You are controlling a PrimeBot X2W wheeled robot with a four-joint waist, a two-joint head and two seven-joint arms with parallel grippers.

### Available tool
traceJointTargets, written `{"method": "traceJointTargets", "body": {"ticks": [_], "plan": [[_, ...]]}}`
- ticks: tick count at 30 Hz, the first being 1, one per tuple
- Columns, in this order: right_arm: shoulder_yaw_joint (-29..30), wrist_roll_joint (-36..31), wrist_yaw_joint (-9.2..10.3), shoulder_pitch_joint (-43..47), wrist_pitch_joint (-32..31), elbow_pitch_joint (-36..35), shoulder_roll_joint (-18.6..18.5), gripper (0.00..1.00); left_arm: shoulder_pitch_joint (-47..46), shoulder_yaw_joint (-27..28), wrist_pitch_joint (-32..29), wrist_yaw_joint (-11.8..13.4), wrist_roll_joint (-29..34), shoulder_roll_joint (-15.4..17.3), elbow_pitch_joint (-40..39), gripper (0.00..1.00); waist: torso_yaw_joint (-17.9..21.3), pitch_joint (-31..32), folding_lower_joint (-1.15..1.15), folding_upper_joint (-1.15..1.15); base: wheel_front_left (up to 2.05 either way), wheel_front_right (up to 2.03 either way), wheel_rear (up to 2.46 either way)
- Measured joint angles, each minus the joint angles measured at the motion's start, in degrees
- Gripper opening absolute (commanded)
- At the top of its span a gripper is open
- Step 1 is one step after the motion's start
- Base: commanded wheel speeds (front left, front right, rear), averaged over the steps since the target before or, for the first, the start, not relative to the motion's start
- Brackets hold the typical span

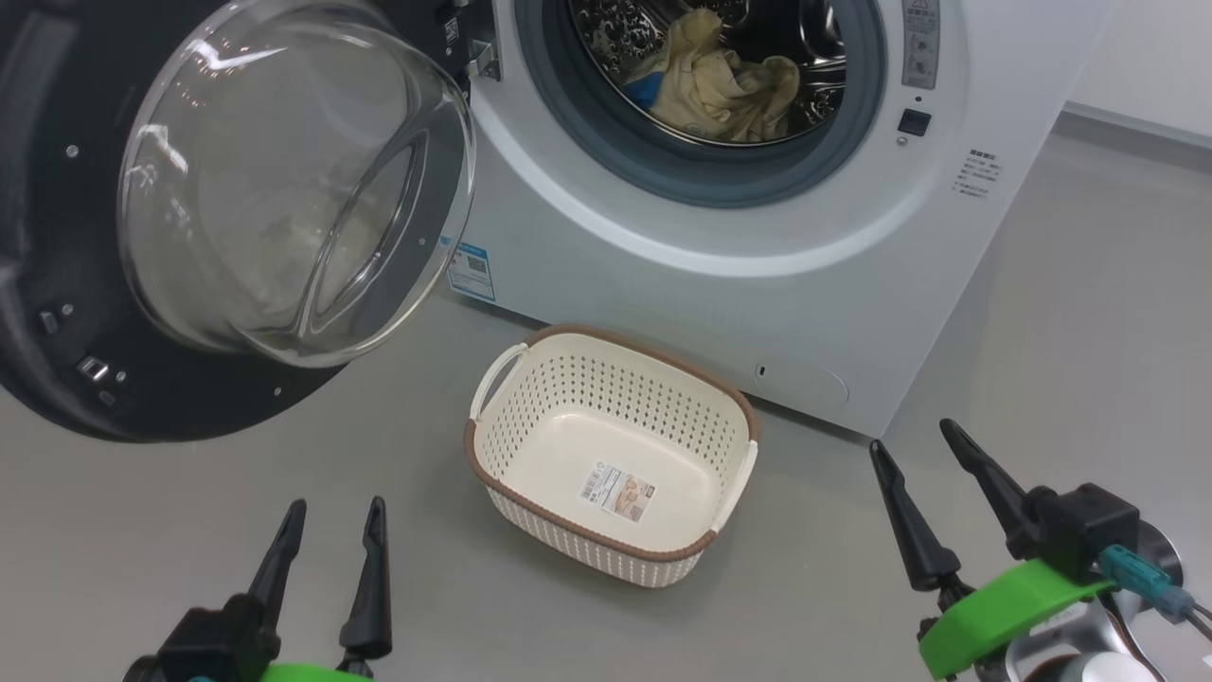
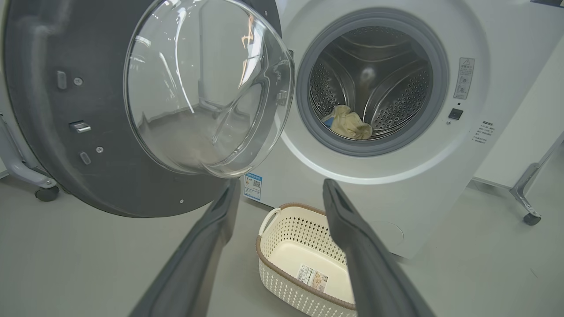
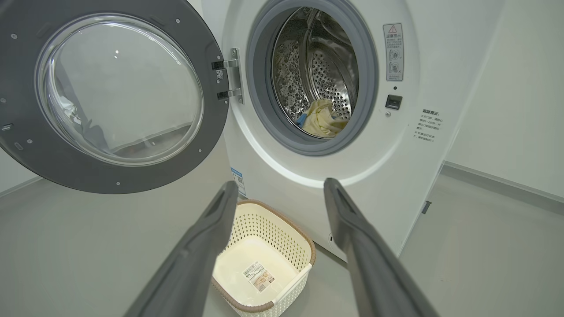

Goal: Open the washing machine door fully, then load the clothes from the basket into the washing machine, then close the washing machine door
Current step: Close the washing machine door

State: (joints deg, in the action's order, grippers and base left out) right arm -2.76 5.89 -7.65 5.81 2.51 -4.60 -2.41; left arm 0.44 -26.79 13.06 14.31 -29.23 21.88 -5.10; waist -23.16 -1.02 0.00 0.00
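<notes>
Grey floor (image 1: 189, 511), white wall (image 3: 506, 88), castered metal leg (image 2: 521, 200)

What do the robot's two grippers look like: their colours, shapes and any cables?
The left gripper and the right gripper each have two long black fingers that taper to pointed tips. The fingers are set in black blocks on a bright green bracket. Beside the right one sits a teal connector with thin cables. In the wrist views the fingers look matt dark grey.
</notes>
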Motion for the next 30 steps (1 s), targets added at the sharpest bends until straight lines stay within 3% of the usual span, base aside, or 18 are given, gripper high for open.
{"method": "traceJointTargets", "body": {"ticks": [18,19,20,21,27,30], "plan": [[-0.41,0.08,0.0,0.0,0.0,0.23,0.0,1.0,0.02,0.13,0.02,0.0,1.01,0.65,-1.48,0.97,0.12,-0.28,0.01,0.0,0.0,0.0,0.0],[-0.41,0.08,0.0,-0.01,0.0,0.23,0.0,1.0,0.02,0.13,0.03,0.0,1.09,0.7,-1.59,0.7,0.19,-0.31,0.01,0.0,0.0,0.0,0.0],[-0.41,0.08,0.0,-0.01,0.0,0.23,0.0,1.0,0.02,0.14,0.03,0.0,1.16,0.75,-1.67,0.13,0.26,-0.34,0.01,0.0,0.0,0.0,0.0],[-0.41,0.08,0.0,-0.01,0.0,0.22,0.0,1.0,0.02,0.16,0.03,0.0,1.16,0.78,-1.76,0.0,0.3,-0.38,0.01,0.0,0.0,0.0,0.0],[-0.24,0.01,0.0,-0.01,-0.01,0.03,0.0,1.0,-0.06,1.4,0.59,0.0,0.02,0.3,-4.63,0.0,0.25,-0.8,0.01,0.0,0.0,0.0,0.0],[-0.14,-0.36,0.0,-0.03,-0.04,-0.21,0.0,1.0,-0.07,4.49,1.12,0.0,-5.42,-2.64,-7.89,0.0,0.07,-1.04,0.0,0.0,0.0,0.0,0.0]]}}
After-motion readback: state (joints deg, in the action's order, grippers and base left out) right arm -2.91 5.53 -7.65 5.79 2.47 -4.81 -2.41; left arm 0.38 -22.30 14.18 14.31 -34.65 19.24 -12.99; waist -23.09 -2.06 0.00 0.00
